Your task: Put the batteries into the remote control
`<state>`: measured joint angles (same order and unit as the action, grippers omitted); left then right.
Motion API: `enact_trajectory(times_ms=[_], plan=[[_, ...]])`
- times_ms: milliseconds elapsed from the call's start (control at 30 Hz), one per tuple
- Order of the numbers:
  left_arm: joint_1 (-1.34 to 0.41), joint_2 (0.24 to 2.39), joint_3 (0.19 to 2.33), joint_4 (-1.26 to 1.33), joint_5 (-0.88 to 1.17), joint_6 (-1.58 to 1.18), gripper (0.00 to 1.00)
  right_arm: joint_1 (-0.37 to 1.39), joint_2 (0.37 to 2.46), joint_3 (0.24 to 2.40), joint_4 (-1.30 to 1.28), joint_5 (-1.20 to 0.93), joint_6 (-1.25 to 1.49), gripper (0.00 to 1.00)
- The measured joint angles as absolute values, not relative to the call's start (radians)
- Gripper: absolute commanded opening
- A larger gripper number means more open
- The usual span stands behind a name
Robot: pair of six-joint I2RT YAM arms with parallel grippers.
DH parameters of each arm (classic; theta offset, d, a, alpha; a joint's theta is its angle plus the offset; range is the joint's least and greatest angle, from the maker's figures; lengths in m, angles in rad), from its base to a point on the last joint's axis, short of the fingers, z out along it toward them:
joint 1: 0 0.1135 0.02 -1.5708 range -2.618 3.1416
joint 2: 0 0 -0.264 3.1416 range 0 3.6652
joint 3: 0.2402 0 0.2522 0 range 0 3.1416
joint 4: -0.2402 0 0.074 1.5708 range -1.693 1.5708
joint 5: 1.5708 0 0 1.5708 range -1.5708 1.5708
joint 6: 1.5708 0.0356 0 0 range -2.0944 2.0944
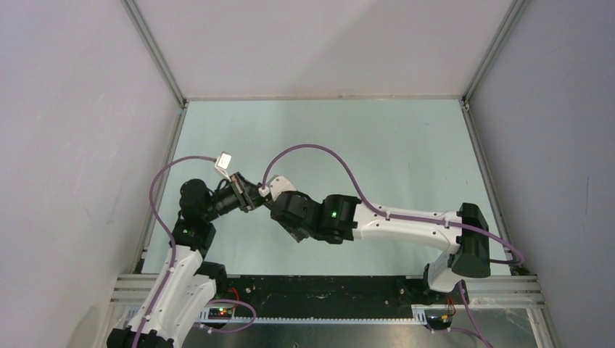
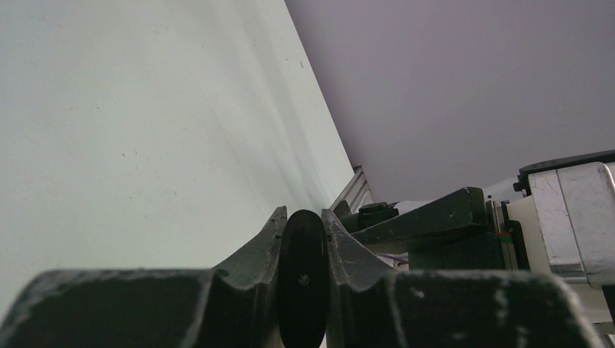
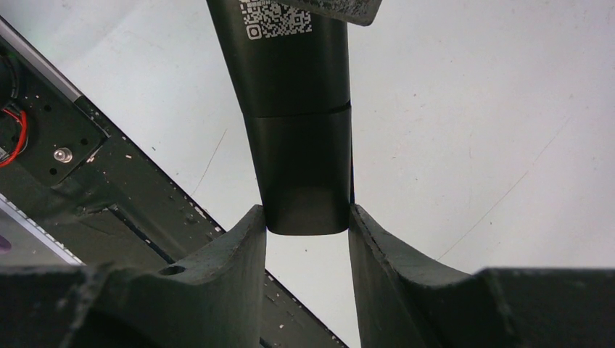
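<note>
The slim black plastic bar-shaped remote control [image 3: 296,109], its white-coded back showing, hangs above the pale green table [image 1: 391,145] toward 9 o'clock, with the left gripper [image 2: 303,217] pinched nearly closed across its thin thickness and the right gripper [image 3: 305,216] half-spread, clamping its wider end.

The remote control [image 3: 299,123], a slim black bar with a QR label [image 3: 279,18] and a seam across it, runs down from top centre.
</note>
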<state>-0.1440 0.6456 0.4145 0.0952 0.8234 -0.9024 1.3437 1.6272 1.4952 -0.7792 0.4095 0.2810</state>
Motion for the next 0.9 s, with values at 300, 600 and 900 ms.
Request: enact_trajectory(times_ms=[300,600,900], plan=[[-0.144,0.656,0.414,0.096,0.822,-0.92,0.0,1.336,1.641,1.515,-0.802,0.4,0.278,0.42],[-0.144,0.693,0.43,0.075,0.828,-0.952,0.0,1.325,1.644,1.517,-0.808,0.383,0.276,0.54],[-0.145,0.709,0.487,-0.019,0.861,-0.959,0.0,1.312,1.644,1.517,-0.787,0.377,0.276,0.68]])
